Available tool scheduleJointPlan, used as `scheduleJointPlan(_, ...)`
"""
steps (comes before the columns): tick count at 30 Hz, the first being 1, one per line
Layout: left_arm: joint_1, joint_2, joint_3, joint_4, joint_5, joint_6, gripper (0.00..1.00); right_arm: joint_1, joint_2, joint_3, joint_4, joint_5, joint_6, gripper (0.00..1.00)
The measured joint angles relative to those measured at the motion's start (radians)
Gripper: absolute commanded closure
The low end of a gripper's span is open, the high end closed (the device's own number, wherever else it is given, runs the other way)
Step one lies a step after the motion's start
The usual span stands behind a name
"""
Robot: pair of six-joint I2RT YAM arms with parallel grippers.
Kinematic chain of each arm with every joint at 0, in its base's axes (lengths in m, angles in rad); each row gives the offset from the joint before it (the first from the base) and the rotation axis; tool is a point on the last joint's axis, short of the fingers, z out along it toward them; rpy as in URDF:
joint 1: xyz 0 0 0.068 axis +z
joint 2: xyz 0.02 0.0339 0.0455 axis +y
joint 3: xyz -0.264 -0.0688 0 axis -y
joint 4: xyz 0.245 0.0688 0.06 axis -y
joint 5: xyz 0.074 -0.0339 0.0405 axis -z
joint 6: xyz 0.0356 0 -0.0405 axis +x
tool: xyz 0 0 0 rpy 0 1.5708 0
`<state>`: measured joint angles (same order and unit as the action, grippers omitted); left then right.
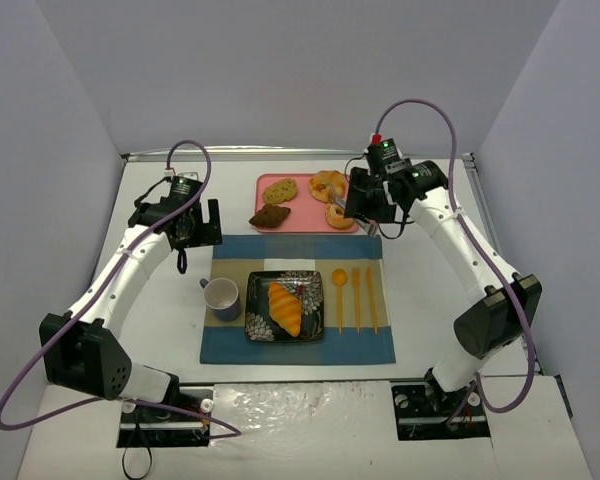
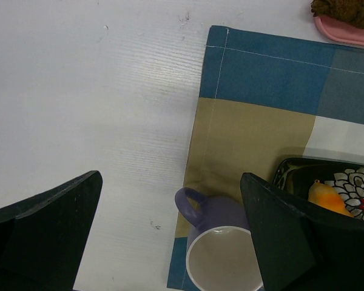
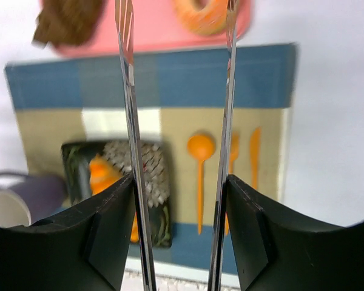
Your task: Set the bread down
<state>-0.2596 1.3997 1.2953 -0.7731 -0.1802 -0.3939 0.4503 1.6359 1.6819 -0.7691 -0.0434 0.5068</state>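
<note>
The bread, a golden-orange croissant (image 1: 285, 307), lies on a dark flower-patterned square plate (image 1: 258, 325) in the middle of the checked placemat. It also shows in the right wrist view (image 3: 100, 174) and partly in the left wrist view (image 2: 327, 197). My right gripper (image 1: 372, 203) hovers over the placemat's far edge beside the pink tray. It is shut on metal tongs (image 3: 127, 91) whose two blades stand apart with nothing between them. My left gripper (image 1: 196, 226) is open and empty above the table, left of the placemat, with the mug below it (image 2: 170, 179).
A pink tray (image 1: 302, 184) at the back holds a cookie, a brown piece, a glazed donut (image 1: 340, 215) and a knotted bun (image 1: 328, 184). A purple mug (image 1: 221, 296) stands left of the plate. An orange spoon (image 1: 340, 290), fork and knife lie to the right of the plate.
</note>
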Motion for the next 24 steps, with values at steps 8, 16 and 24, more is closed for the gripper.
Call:
scheduleJointPlan(8,0.005,-0.001,0.000,0.000,0.000,0.000,0.03,-0.224,0.092,0.056,0.019,0.054,0.002,0.45)
scheduleJointPlan(16,0.011,-0.001,0.001,0.000,0.000,0.000,0.03,-0.319,0.142,0.028,0.102,0.150,0.013,0.44)
scheduleJointPlan(24,0.011,0.000,0.021,-0.001,-0.001,0.000,0.03,-0.362,0.185,-0.093,0.245,0.192,0.020,0.44)
